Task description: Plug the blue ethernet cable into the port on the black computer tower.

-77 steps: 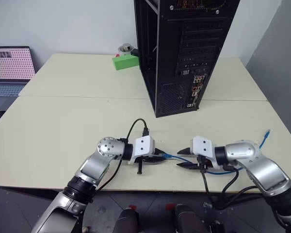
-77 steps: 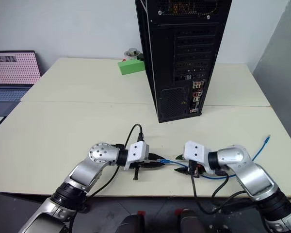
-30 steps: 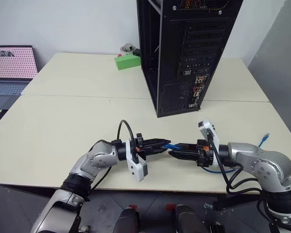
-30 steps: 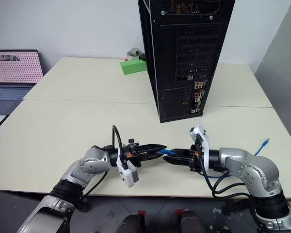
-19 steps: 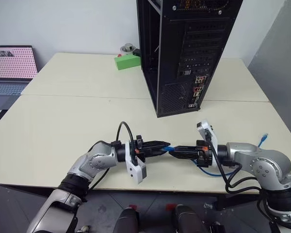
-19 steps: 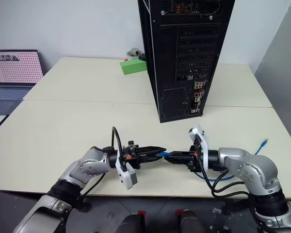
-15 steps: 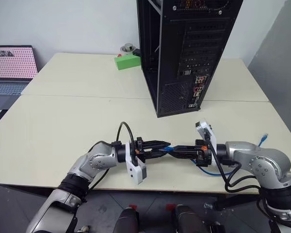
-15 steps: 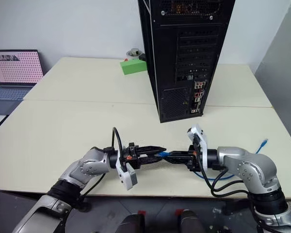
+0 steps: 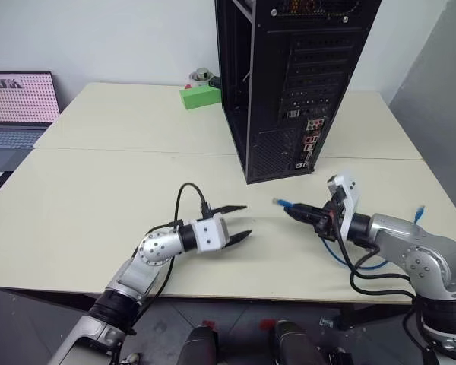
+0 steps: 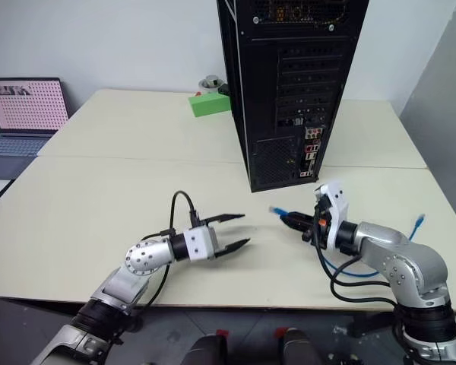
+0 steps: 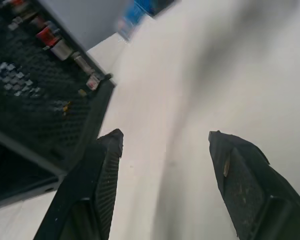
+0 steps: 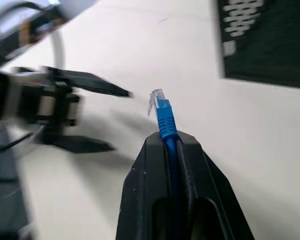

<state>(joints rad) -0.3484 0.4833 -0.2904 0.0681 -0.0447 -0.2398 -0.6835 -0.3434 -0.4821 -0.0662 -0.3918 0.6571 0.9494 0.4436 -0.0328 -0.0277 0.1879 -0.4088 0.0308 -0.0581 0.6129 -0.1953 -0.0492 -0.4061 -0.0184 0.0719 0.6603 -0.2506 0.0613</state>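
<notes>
Right wrist view, right pincer (image 12: 169, 142) clamping blue ethernet cable (image 12: 164, 116)

Left pincer (image 9: 242, 221) level with fingers spread apart, right pincer (image 9: 291, 211) clamped tight, tips facing each other.

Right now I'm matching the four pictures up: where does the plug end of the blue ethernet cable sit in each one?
Left eye view: plug end of the blue ethernet cable, sticking out of the right hand.
Right eye view, same spot.
Left wrist view: a blue blur at the top edge, probably the plug.
Right wrist view: centre.
Shared landmark: the black computer tower.
</notes>
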